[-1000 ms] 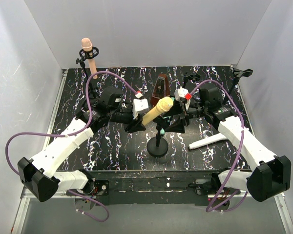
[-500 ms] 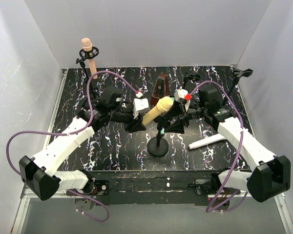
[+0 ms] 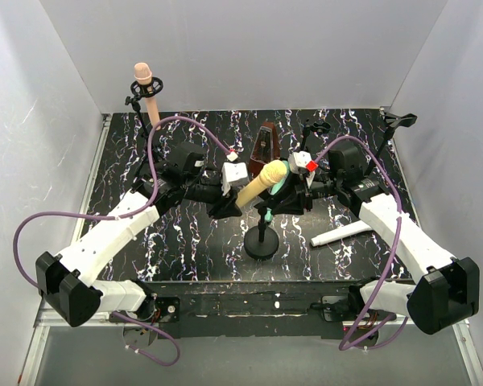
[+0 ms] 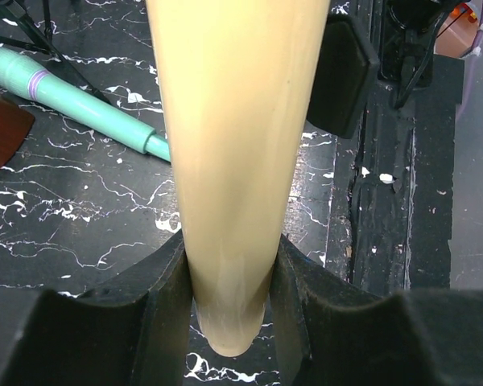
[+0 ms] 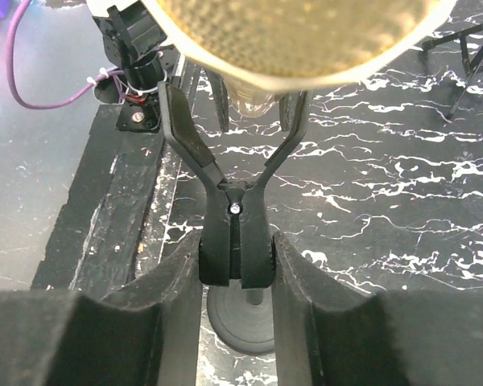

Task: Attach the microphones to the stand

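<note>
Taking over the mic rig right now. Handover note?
Grippers: left gripper is shut on the yellow microphone by its handle. The right gripper is shut on the clip of the centre stand, its prongs spread around the yellow microphone.
Done: pink microphone sits in the back-left stand.
Left: seat yellow, let the clip close. Then the teal microphone and white microphone, both lying on the table.

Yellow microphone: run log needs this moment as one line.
left hand: shut on yellow microphone | right hand: shut on stand clip | stand clip: arms spread
</note>
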Available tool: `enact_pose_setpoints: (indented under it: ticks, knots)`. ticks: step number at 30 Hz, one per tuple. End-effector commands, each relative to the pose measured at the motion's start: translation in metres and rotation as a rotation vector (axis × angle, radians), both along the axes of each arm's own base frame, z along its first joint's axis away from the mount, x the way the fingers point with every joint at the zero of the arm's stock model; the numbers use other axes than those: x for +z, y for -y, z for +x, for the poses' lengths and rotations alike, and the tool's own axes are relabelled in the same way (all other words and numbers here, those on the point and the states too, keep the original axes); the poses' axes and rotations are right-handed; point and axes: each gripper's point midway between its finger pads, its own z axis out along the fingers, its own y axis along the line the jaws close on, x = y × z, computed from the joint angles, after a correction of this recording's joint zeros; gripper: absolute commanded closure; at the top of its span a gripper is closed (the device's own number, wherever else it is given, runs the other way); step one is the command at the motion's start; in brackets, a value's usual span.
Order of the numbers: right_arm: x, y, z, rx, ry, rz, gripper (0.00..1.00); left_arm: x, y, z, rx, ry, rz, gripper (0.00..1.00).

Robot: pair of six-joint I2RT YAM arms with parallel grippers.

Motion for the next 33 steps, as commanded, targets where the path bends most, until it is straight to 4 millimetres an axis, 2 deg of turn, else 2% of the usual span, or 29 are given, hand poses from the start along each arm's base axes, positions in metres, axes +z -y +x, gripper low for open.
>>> enact_pose_setpoints:
  ticks: [1,8,16,28,29,33]
  knots:
    - [0.011,0.001,-0.011,0.038,0.029,0.028,0.84,0.022,0.008,-0.004,-0.042,0.028,-0.063,1.0]
    - [0.014,-0.001,-0.011,0.038,-0.001,0.038,0.88,0.013,0.018,-0.014,-0.094,-0.089,-0.088,1.0]
    - [0.017,-0.001,-0.014,0.049,-0.019,0.051,0.92,0.01,0.024,-0.014,-0.096,-0.123,-0.084,1.0]
    - [0.022,0.0,-0.026,0.118,-0.077,0.091,0.92,-0.005,0.027,-0.014,-0.079,-0.171,-0.041,1.0]
    - [0.022,0.0,-0.028,0.124,-0.078,0.094,0.91,-0.005,0.026,-0.013,-0.077,-0.171,-0.037,1.0]
    - [0.024,0.002,-0.027,0.116,-0.082,0.099,0.62,-0.004,0.024,-0.014,-0.074,-0.163,-0.031,1.0]
